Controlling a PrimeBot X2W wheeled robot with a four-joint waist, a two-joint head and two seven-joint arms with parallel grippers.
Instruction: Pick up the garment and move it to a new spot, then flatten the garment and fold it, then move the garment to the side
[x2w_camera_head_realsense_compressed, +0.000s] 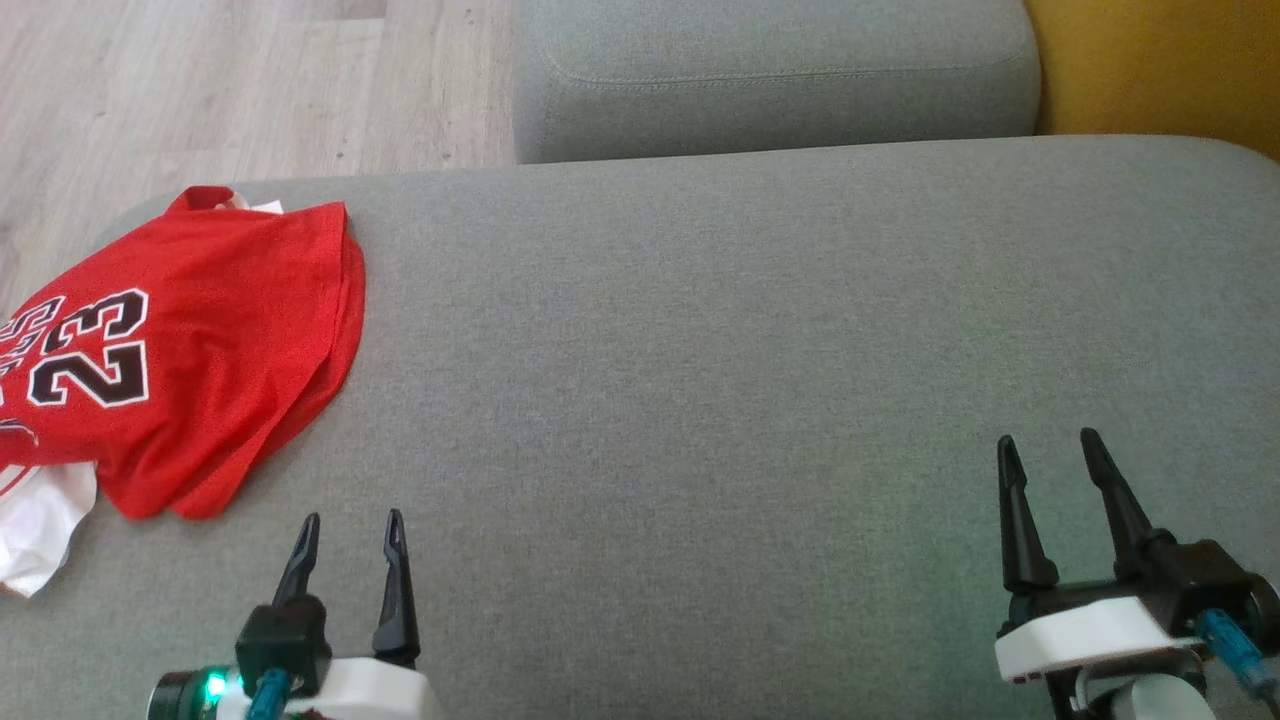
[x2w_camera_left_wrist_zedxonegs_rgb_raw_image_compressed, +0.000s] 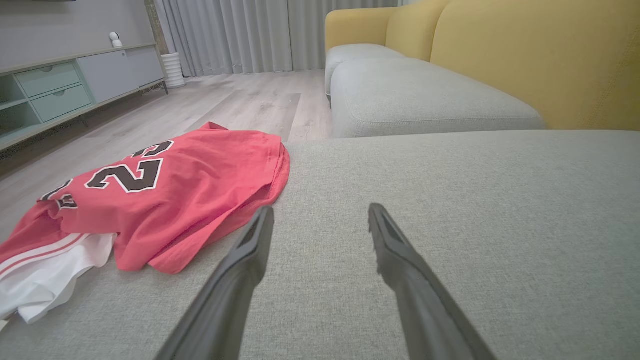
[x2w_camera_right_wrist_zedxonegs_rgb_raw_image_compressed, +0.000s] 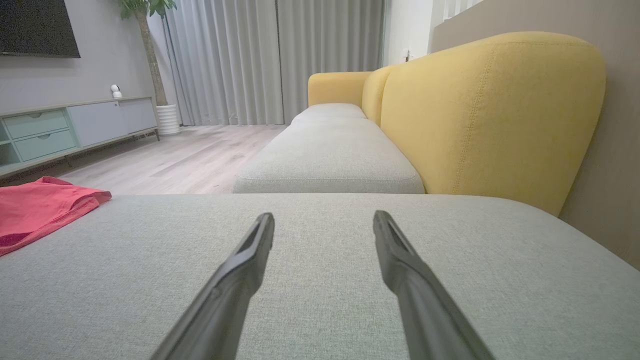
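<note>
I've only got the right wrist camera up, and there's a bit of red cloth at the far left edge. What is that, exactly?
Observer: It's a red jersey printed with the number 23, lying rumpled at the left end of the grey cushion.
Operator: Anything else with it?
Observer: Yes, white fabric sticks out from under its near edge.
Operator: And where's the other arm?
Observer: The left pincer is open, near the jersey's near corner and apart from it.
</note>
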